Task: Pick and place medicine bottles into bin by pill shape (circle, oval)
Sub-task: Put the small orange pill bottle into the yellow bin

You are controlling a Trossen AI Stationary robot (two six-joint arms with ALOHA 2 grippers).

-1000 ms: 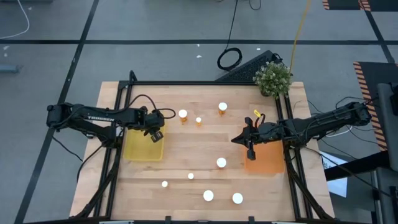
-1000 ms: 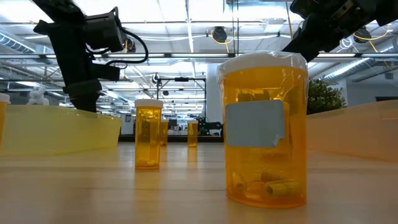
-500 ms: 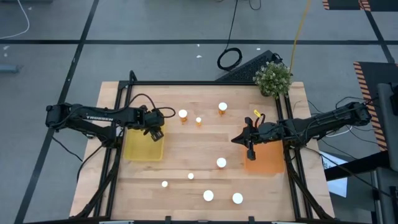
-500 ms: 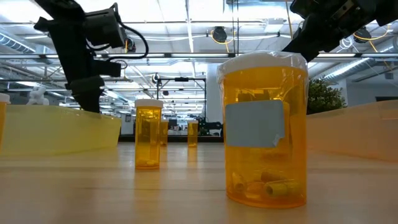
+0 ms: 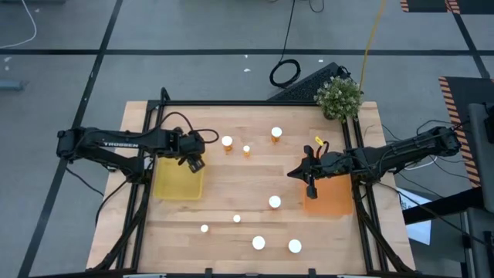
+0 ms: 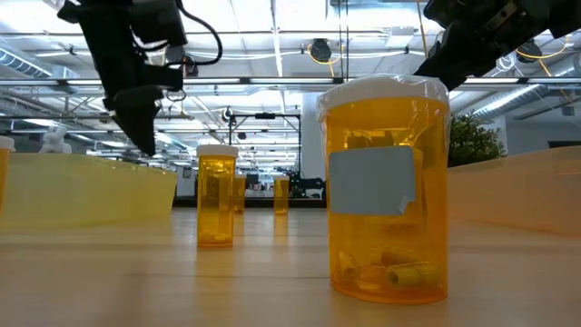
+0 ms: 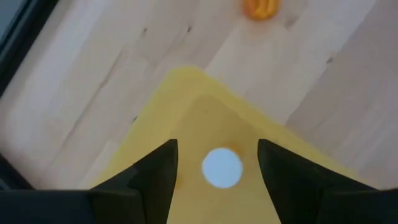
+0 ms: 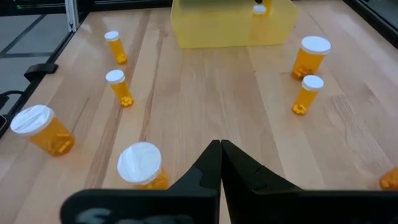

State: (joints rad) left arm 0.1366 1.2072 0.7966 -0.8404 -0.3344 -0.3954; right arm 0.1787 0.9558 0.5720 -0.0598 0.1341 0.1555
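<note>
The left gripper [image 5: 194, 161] hangs over the far inner corner of the yellow bin [image 5: 178, 180], its fingers [image 7: 155, 180] spread apart and holding nothing. Between them, in the left wrist view, a white-capped bottle [image 7: 222, 167] stands on the floor of the yellow bin [image 7: 186, 99].

The right gripper [image 5: 311, 188] sits at the inner edge of the orange bin [image 5: 330, 199], on the side facing the yellow bin, with its fingers [image 8: 211, 163] pressed together and empty.

Other medicine bottles stand loose on the desk [image 5: 255, 176] between the two bins. Three are beyond the yellow bin toward the plant [image 5: 339, 96]: a wide-capped one [image 5: 227, 143] nearest the left gripper, a narrow one [image 5: 246, 150] beside it, and another [image 5: 275, 134] farther along. One bottle [image 5: 274, 202] stands just beside the orange bin. Four more [image 5: 204, 228], [image 5: 236, 219], [image 5: 258, 243], [image 5: 294, 246] stand on the near side of the desk from the yellow bin.
</note>
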